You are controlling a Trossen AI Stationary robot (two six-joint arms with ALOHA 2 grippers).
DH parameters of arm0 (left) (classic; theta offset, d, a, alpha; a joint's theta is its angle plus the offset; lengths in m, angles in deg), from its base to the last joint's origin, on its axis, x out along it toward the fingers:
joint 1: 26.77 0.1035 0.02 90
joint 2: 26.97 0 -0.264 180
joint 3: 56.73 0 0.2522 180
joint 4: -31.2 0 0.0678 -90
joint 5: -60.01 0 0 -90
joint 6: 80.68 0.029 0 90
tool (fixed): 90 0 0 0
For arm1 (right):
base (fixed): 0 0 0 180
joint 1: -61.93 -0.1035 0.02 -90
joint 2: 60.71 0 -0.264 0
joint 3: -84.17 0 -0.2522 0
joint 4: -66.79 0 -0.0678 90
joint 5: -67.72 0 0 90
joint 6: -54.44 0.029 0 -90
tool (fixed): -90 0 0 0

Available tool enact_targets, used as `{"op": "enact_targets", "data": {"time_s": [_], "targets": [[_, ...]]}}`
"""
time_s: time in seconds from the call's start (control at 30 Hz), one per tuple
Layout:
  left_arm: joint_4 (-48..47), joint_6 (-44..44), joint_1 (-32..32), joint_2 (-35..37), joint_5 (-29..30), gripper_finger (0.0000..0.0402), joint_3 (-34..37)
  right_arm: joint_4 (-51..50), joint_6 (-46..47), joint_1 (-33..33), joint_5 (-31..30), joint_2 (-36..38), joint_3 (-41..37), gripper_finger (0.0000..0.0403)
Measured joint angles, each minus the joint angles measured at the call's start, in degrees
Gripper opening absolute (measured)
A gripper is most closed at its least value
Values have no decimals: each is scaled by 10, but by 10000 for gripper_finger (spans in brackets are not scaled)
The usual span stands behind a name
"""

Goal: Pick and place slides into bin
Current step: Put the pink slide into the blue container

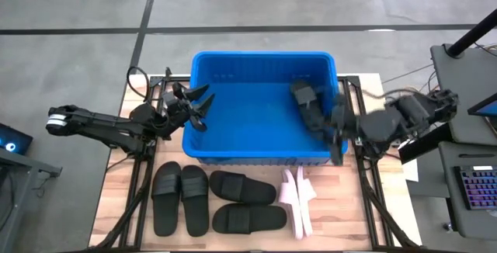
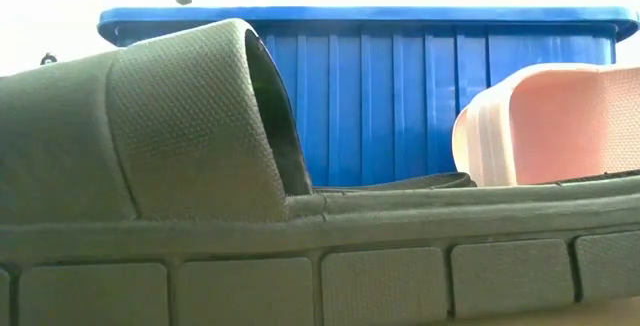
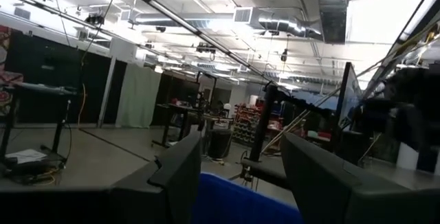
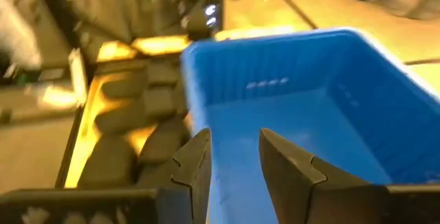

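The blue bin (image 1: pixel 264 156) stands at the table's middle, and one black slide (image 1: pixel 307 102) lies on its floor by the right wall. On the table in front of it lie two black slides side by side (image 1: pixel 181 200), two more black slides (image 1: pixel 245 204), and a pale pink pair (image 1: pixel 297 201) standing on edge. My left gripper (image 1: pixel 203 109) is open and empty over the bin's left rim. My right gripper (image 1: pixel 335 135) is mostly closed and empty at the bin's right wall; in the right wrist view (image 4: pixel 234 155) it looks across the bin's inside (image 4: pixel 309 114).
In the low view a black slide (image 2: pixel 200 166) fills the foreground, with the pink slide (image 2: pixel 550 126) and the bin's ribbed wall (image 2: pixel 400 96) behind it. Dark rails run along both sides of the table (image 1: pixel 144 175). A keyboard (image 1: pixel 475 191) sits off the right side.
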Motion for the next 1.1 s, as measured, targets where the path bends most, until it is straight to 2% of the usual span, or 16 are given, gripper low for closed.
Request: {"op": "enact_targets", "data": {"time_s": [0.2,0.4,0.53,0.77,0.93,1.1], "targets": [[0,-2,0,8,1,185,0,-102,76,-90,-5,-34,0,104],[0,-14,0,13,1,185,0,-239,275,-161,31,-80,0,98],[0,-14,0,14,1,185,0,-274,384,-212,37,-119,0,102],[0,-14,0,8,1,185,0,-282,457,-298,-89,-214,-1,164],[0,-14,0,5,1,185,0,-331,543,-328,-95,-292,-1,208],[-1,-15,0,1,1,185,0,-338,609,-355,-92,-359,-11,219]]}}
